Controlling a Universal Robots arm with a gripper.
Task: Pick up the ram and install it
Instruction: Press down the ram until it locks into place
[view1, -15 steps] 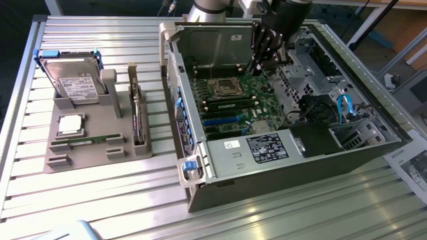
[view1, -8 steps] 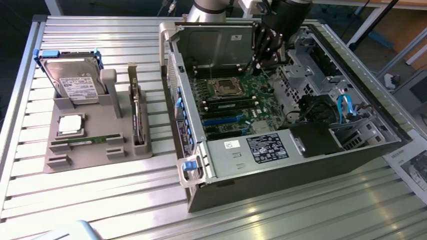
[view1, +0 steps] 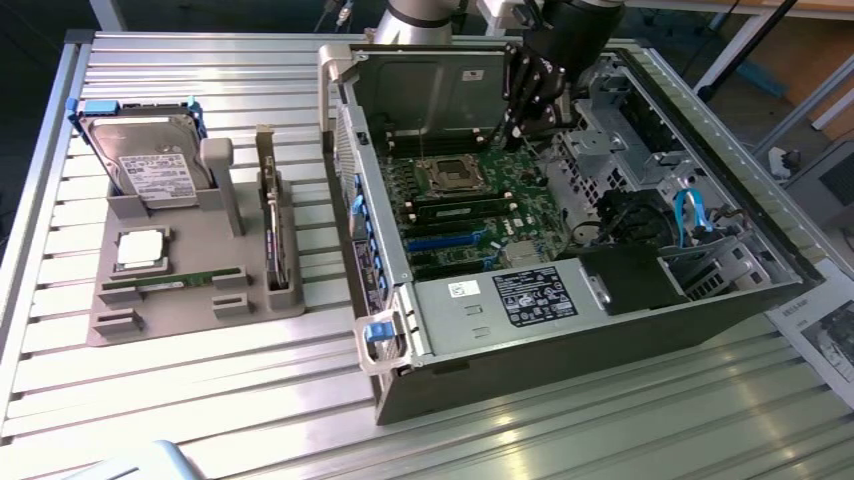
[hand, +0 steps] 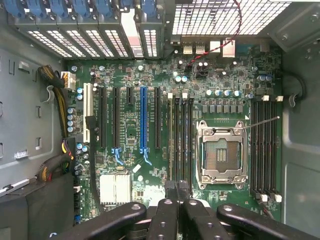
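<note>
A slim green ram strip (view1: 171, 283) lies along the front of the grey fixture (view1: 120, 325), to the exterior view's left of the open computer case (view1: 574, 330). My gripper (view1: 518, 135) hangs inside the case over the motherboard (view1: 521, 215), far from that strip. In the wrist view the gripper (hand: 177, 186) is shut, its two black fingertips (hand: 170, 192) pressed together with nothing visible between them. They sit directly above the dark memory slots (hand: 180, 135) beside the empty processor socket (hand: 220, 152). Whether a strip sits in the slot under the tips I cannot tell.
The fixture also carries a silver hard drive (view1: 150, 165), a square processor chip (view1: 140, 248) and a dark board standing on edge (view1: 274, 235). A second bank of memory slots (hand: 265, 145) lies on the socket's other side. Cables (view1: 687, 215) and the power supply (view1: 534, 295) crowd the case.
</note>
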